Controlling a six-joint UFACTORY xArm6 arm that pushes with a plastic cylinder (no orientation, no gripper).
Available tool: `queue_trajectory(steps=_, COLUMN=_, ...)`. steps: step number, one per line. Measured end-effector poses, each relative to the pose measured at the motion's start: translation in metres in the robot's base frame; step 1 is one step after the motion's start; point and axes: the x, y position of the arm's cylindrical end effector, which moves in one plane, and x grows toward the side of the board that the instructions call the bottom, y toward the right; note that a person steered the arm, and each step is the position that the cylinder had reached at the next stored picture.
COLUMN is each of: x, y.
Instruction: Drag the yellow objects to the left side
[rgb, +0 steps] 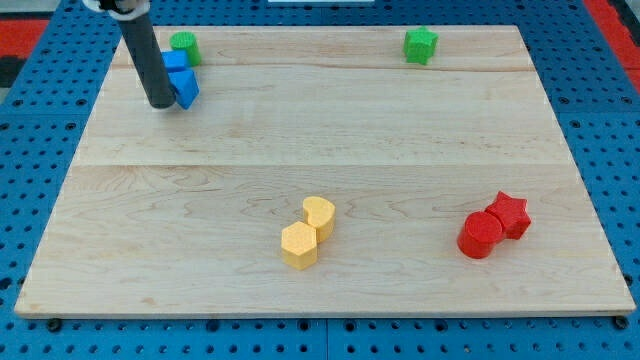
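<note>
Pale wooden board (330, 130) lies on a blue pegboard (40, 120), and my tip (160, 103), a bare rod with no jaws to open or close, rests at the view's top left, touching two blue blocks (182, 78) just left of them, with a green cylinder (184, 45) just above. Well apart, near the bottom centre, the yellow hexagonal block (299, 245) touches the yellow rounded block (319, 215). Farther right sit a red cylinder (480, 235) against a red star (510, 213), and a green star (421, 45) at top right.

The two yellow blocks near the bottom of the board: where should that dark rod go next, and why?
Probably travel to the view's right side of the yellow heart-shaped block and yellow hexagonal block, which touch. My tip is far off at the view's upper left, beside the blue blocks, so it cannot yet push them leftward.
</note>
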Motion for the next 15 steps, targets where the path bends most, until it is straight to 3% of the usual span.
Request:
queue_trajectory(steps=6, x=0.210, y=0.114)
queue_trajectory(steps=9, x=0.204, y=0.213)
queue_trajectory(steps=11, x=0.236, y=0.262)
queue_trajectory(steps=12, x=0.218, y=0.302)
queue_trajectory(steps=15, x=0.172, y=0.243)
